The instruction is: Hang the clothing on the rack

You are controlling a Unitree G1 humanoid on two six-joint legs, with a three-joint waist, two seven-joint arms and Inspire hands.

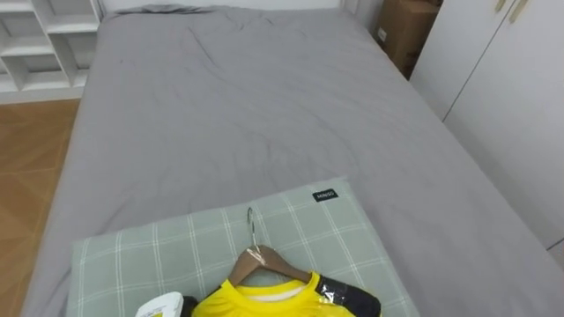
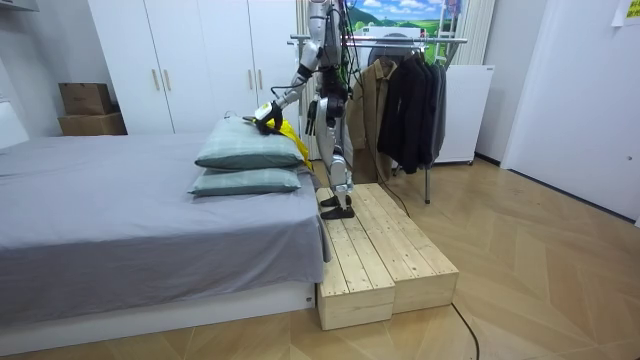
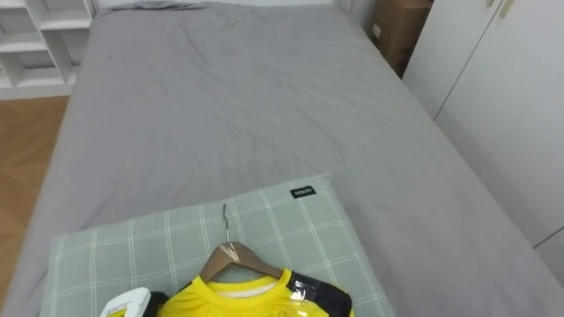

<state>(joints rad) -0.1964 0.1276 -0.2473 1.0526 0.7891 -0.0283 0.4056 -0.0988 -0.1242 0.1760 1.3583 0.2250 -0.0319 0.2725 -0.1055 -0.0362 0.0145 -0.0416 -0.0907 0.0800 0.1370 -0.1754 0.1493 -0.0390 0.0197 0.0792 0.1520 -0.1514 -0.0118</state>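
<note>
so far we are seeing the early part of the job settled. the yellow shirt [image 1: 264, 302] is lying on the upper pillow [image 1: 159, 251] at the foot of the bed [image 1: 264, 114]. the wooden hanger [image 1: 264, 261] is already sitting inside its collar, with the metal hook [image 1: 252, 224] lying flat across the checked pillowcase. in the room view some of the yellow cloth is spilling over the pillow's edge towards the robot. we are reading the dressing of the hanger as done and the hanging itself as not yet begun.

the robot is standing on the wooden platform [image 2: 385, 250] by the foot of the bed, reaching an arm out over the pillows. its left hand [image 1: 174, 308] is showing at the bottom edge of the eye views, just beside the shirt's shoulder and perhaps touching it. we cannot tell whether it is open or closed on the cloth, since the edge is cutting it off. the right hand [image 2: 311, 128] seems to be hanging low beside the body in the room view, too small for us to judge.

as we are judging it, four steps are remaining:
- taking hold of the hanger near its hook
- lifting the shirt clear of the pillow
- turning to the clothes rack [image 2: 400, 40] behind the robot, where dark coats [image 2: 410, 95] are hanging
- setting the hook over the rail
</note>
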